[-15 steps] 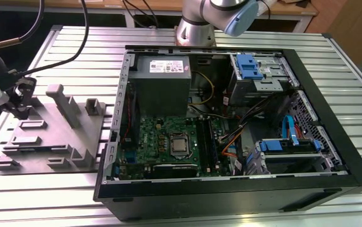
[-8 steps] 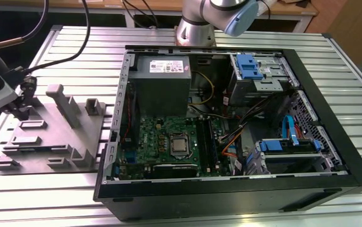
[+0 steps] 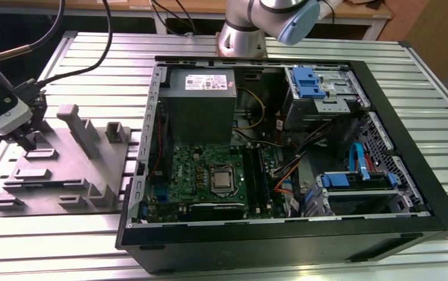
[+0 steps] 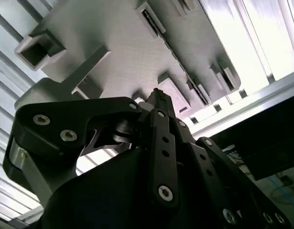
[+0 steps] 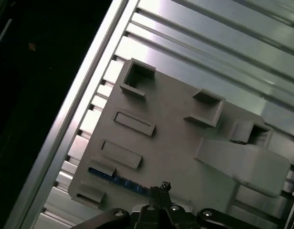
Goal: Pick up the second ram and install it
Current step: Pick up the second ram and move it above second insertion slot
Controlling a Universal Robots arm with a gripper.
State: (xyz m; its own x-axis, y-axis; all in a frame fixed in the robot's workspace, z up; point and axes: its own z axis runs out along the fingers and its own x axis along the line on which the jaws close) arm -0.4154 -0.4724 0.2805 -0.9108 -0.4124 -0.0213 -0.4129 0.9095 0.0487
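Closest in, black gripper (image 4: pixel 156 98) in the second wrist view, linkage bars and screws large in front, closed to a narrow point just above the grey moulded tray (image 4: pixel 118 52). Same closed tip in the first wrist view, meeting one end of the second ram (image 5: pixel 119 180), a thin blue-edged strip seated on edge in a slot near the tray's border; no actual pinch on the strip. On the exterior view's left, gripper low over the tray's left part, cables (image 3: pixel 107 41) trailing up and away above it. Just beside it, tall upright slab (image 3: pixel 76 126) rising from the tray, all of it resting on the slatted aluminium table (image 3: pixel 91 70). Further toward the exterior view's right, open computer case (image 3: pixel 286 249) lying on its side: power supply (image 3: pixel 200 88) above the green motherboard (image 3: pixel 185 170), processor socket (image 3: pixel 222 180) near its middle, then blue drive brackets (image 3: pixel 310 82) and a blue cable (image 3: pixel 358 161).
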